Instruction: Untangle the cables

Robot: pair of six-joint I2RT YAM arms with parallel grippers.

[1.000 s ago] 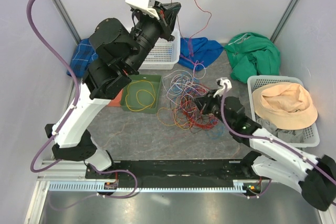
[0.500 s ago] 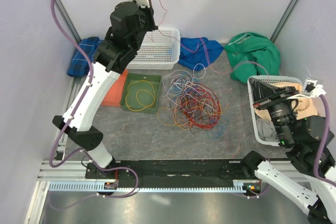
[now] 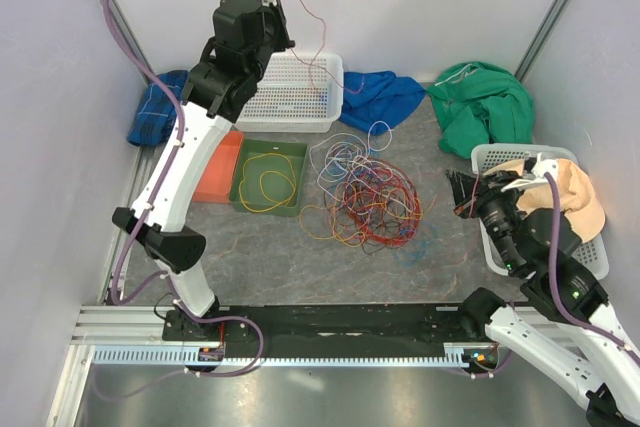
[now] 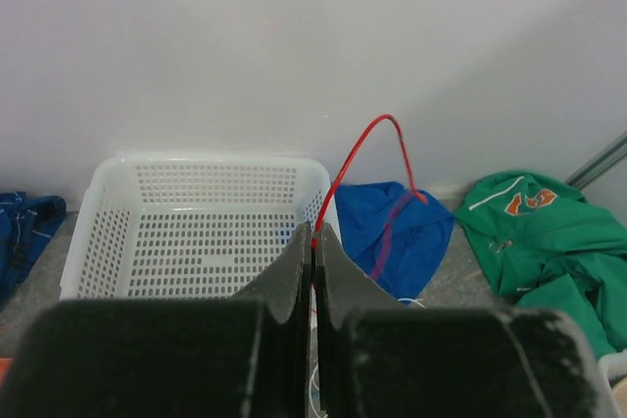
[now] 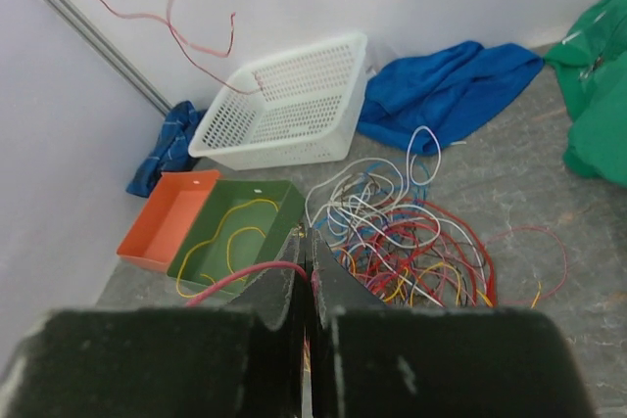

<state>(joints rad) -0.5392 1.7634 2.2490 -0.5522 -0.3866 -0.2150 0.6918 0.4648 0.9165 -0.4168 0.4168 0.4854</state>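
The cables (image 3: 365, 197) lie in a tangled heap in the middle of the desk (image 3: 260, 257). One yellow cable (image 3: 265, 185) curls in the green tray (image 3: 238, 179), next to an orange tray (image 3: 215, 172). A hat (image 3: 575, 197) sits in the right basket (image 3: 500, 150). The wrist views show the pinches. The left hand (image 4: 314, 242) is clenched on a red cable (image 4: 367, 134) above the white basket (image 4: 108, 232). The right hand (image 5: 308, 242) is clenched on a pink-red cable (image 5: 240, 279).

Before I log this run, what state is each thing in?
Left gripper: fingers shut on a red cable, raised.
Right gripper: fingers shut on a red wire.
Cable pile: tangled on the table.
Green tray: holds a yellow cable.
Orange tray: looks empty.
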